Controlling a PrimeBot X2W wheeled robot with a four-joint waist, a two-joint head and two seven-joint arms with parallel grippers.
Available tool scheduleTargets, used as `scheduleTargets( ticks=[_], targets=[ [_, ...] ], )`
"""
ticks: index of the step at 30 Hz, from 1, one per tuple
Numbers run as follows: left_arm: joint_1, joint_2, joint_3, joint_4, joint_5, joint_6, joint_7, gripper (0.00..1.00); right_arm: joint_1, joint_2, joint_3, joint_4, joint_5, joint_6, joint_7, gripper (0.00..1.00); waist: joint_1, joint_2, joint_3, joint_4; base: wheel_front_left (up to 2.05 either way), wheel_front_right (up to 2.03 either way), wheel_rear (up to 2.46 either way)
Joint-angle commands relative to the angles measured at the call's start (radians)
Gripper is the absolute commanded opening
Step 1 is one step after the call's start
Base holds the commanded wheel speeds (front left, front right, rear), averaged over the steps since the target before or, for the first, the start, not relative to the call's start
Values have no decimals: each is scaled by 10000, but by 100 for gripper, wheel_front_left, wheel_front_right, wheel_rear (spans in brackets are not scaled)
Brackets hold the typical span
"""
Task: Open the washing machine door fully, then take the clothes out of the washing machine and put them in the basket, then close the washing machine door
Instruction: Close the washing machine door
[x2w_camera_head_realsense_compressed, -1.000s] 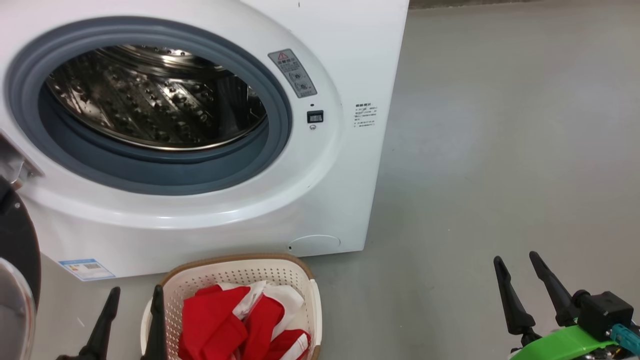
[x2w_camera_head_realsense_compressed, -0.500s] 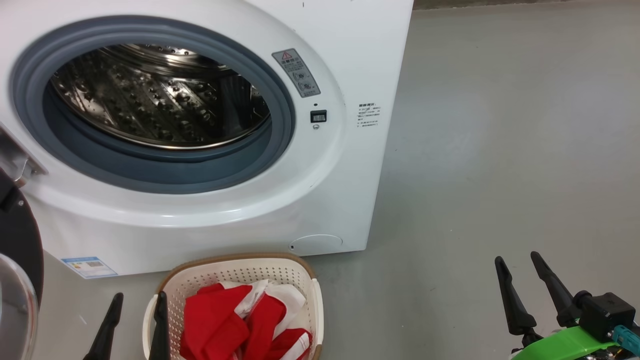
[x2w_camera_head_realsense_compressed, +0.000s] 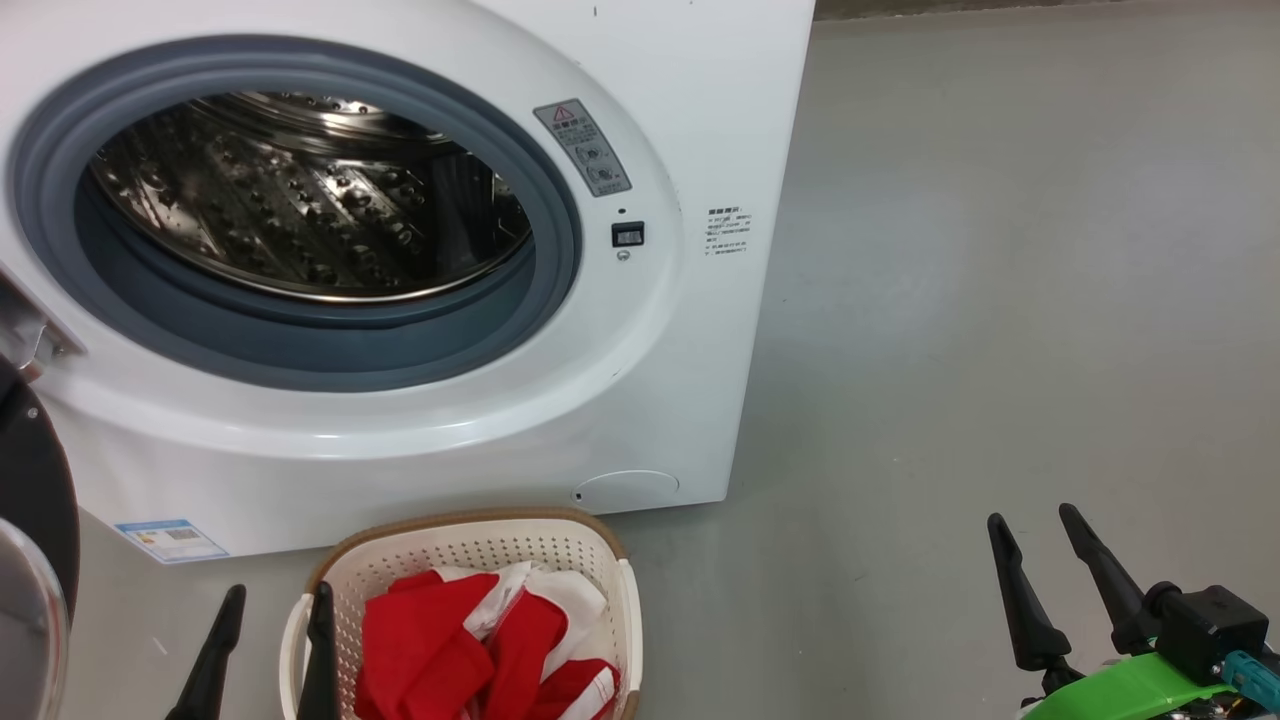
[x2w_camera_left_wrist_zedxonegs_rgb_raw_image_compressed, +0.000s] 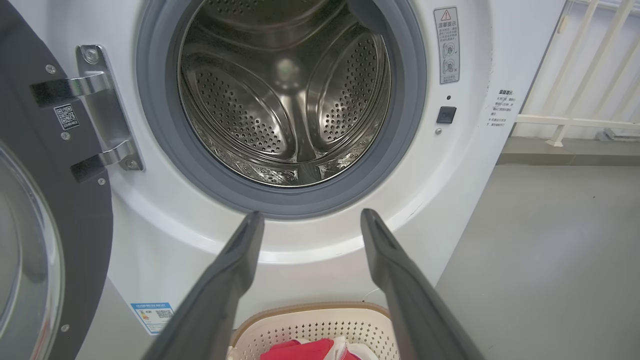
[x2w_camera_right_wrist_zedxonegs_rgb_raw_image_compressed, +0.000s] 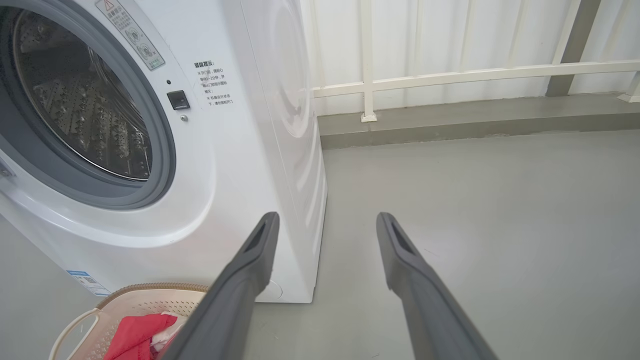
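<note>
At the washing machine's (x2w_camera_head_realsense_compressed: 400, 440) left side the washing machine door (x2w_camera_head_realsense_compressed: 35, 480) stands open, near the left gripper (x2w_camera_head_realsense_compressed: 278, 592) and well apart from the right gripper (x2w_camera_head_realsense_compressed: 1030, 515). Both grippers spread wide, empty.

I note open passage through the washing machine (x2w_camera_head_realsense_compressed: 400, 470) mouth into the drum (x2w_camera_head_realsense_compressed: 300, 200). The washing machine door (x2w_camera_left_wrist_zedxonegs_rgb_raw_image_compressed: 85, 210) stands swung out at left; the basket (x2w_camera_head_realsense_compressed: 470, 548) blocks the near front. Floor (x2w_camera_head_realsense_compressed: 1000, 300) right lies open.

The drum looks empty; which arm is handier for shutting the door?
Left. The door hangs open at the robot's left, beside its open left tool; the right tool is far off across the floor.
</note>
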Motion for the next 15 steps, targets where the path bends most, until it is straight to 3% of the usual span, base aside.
scheduleTargets(
  ticks=[1, 7, 15],
  targets=[
    [-49, 108, 299, -298, -27, 93, -51, 100, -48, -122, 162, -216, -108, 62, -65, 100, 0, 0, -2, -2, -4, 4, 0],
    [-52, 108, 263, -243, 34, 160, -51, 100, -19, -127, 159, -207, -93, 62, -65, 100, 0, 0, -33, 21, -52, 52, 0],
    [8, 108, 261, -260, 14, 162, -51, 100, 23, -162, 189, -193, -63, 62, -65, 100, 0, 0, -88, 53, -130, 130, 0]
  ],
)
